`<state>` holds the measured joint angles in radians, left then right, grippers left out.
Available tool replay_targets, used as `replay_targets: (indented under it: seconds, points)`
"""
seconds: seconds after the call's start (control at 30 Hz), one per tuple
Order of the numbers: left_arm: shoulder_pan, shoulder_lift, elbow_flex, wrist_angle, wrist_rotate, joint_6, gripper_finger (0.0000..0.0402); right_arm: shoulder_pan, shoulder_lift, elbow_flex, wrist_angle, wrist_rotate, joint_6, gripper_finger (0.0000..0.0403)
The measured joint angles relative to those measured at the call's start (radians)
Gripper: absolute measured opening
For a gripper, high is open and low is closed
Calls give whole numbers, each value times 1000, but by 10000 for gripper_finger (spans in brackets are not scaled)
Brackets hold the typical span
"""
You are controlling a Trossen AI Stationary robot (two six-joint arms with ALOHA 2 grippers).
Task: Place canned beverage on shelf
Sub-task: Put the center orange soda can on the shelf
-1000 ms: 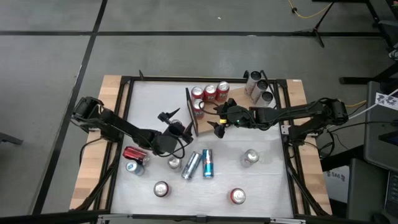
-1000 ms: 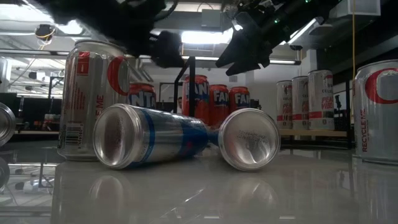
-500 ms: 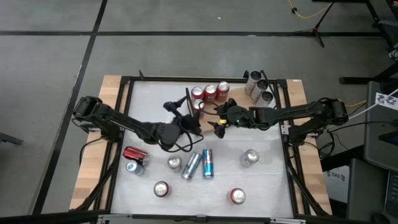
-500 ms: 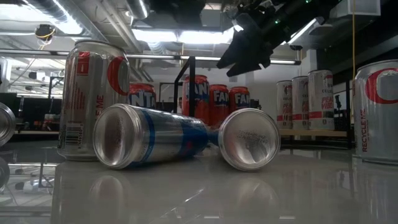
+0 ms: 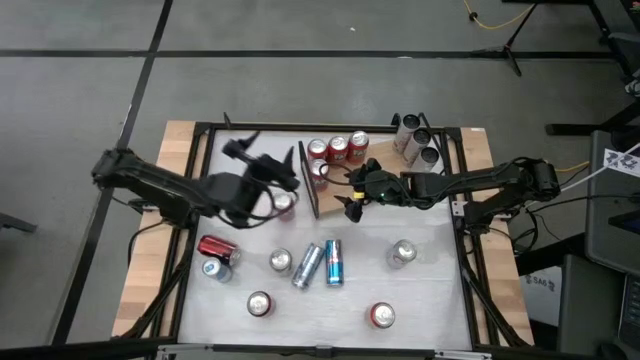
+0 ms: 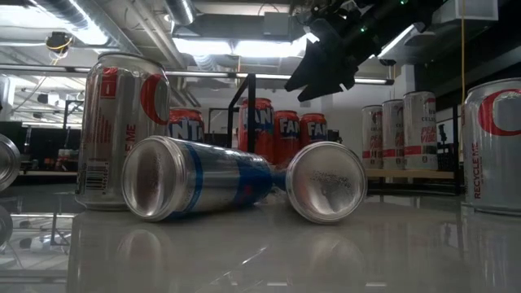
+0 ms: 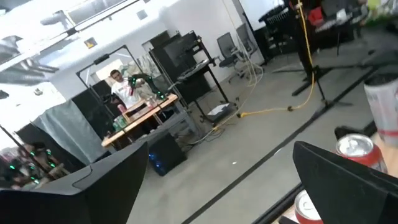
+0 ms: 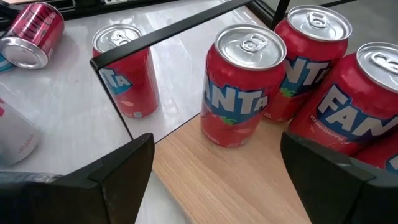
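Note:
The shelf (image 5: 332, 197) is a wood-grain board with a dark upright rail (image 8: 168, 31) on its left edge. Several red Fanta cans (image 5: 338, 149) stand upright on it; the nearest one shows in the right wrist view (image 8: 242, 87). One more red can (image 5: 285, 205) stands upright on the white table just left of the rail (image 8: 124, 78). My left gripper (image 5: 262, 156) is open, raised above the table to the left of and above that can, and points level into the room. My right gripper (image 5: 352, 192) hovers open over the shelf's near part.
Loose cans are spread over the near half of the table: two blue-and-silver ones lying down (image 5: 320, 264), a red one lying at the left (image 5: 217, 248), and upright ones (image 5: 402, 253) (image 5: 260, 303) (image 5: 382, 315). Pale cans (image 5: 415, 140) stand at the far right.
My left gripper has risen from beside the shelf's rail and drawn back toward the table's left and far edges, rolling its wrist, with its fingers staying open. The red can it hid now shows standing by the rail. It has left the low view.

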<state>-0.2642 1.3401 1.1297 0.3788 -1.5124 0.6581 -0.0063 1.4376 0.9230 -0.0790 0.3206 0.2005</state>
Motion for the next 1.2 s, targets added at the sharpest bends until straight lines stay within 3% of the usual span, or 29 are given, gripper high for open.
replay_targets:
  seconds: [0.23,0.33,0.4,0.57,0.67,0.8,1.0,1.2]
  points:
    - [-63,-125,0,-221,3,-190,394,0,0,0,2,0,0,341]
    - [-101,-152,-1,-371,60,-337,394,0,0,0,2,0,0,341]
    - [-122,-169,-1,-521,189,-494,394,0,0,0,2,0,0,341]
    - [-102,-210,-1,-963,814,-1029,394,0,0,0,2,0,2,341]
    - [-89,-208,-3,-1150,1013,-1236,394,0,0,0,4,0,2,341]
    - [-88,-209,-3,-1289,1059,-1329,394,0,0,0,8,0,2,341]
    - [-82,-206,-3,-1339,991,-1248,394,0,0,0,8,0,4,341]
    - [26,-172,-3,-1337,1043,-1195,394,0,0,0,19,0,4,341]
